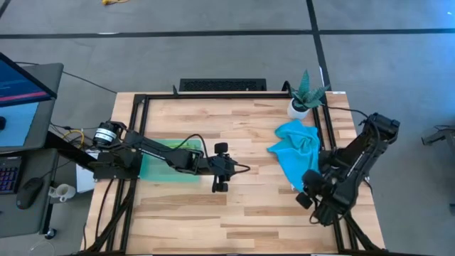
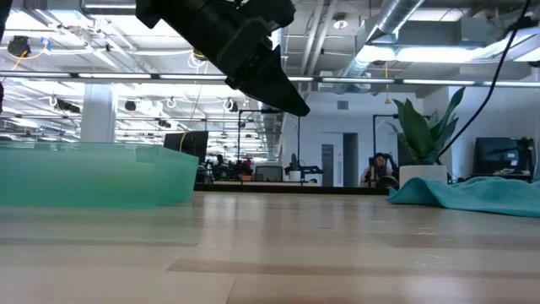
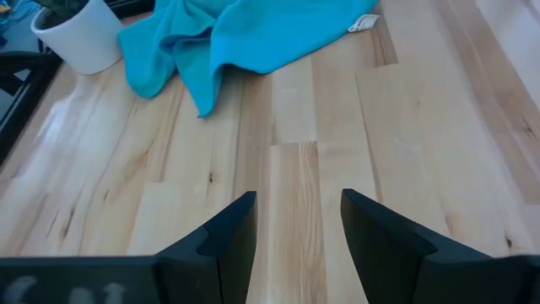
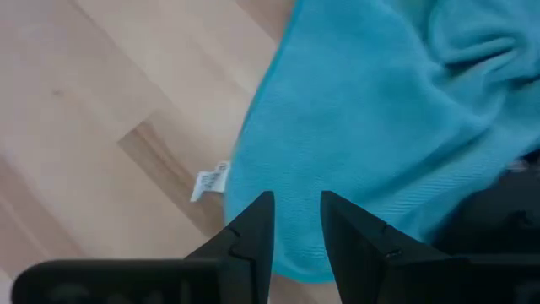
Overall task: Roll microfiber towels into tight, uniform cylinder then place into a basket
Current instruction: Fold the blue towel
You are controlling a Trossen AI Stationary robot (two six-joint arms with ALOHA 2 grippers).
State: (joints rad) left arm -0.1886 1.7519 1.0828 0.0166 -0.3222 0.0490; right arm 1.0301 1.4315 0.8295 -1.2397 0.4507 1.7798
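Observation:
A sky blue microfiber towel (image 1: 295, 151) lies crumpled on the table's right half, its white tag (image 4: 211, 181) on the wood by its near edge. My right gripper (image 4: 297, 203) hangs open just over that near edge (image 1: 307, 186), pointing steeply down, with nothing between its fingers. My left gripper (image 3: 299, 198) stands open above bare wood at the table's middle (image 1: 231, 168), slanting down toward the towel (image 3: 245, 34). The translucent teal basket (image 1: 153, 169) rests on the table's left half, under my left arm.
A potted plant in a white pot (image 1: 304, 99) stands at the far right, just beyond the towel. A black frame rail (image 1: 330, 142) runs along the table's right edge beside my right arm. Bare wood (image 1: 249, 206) lies between the basket and the towel.

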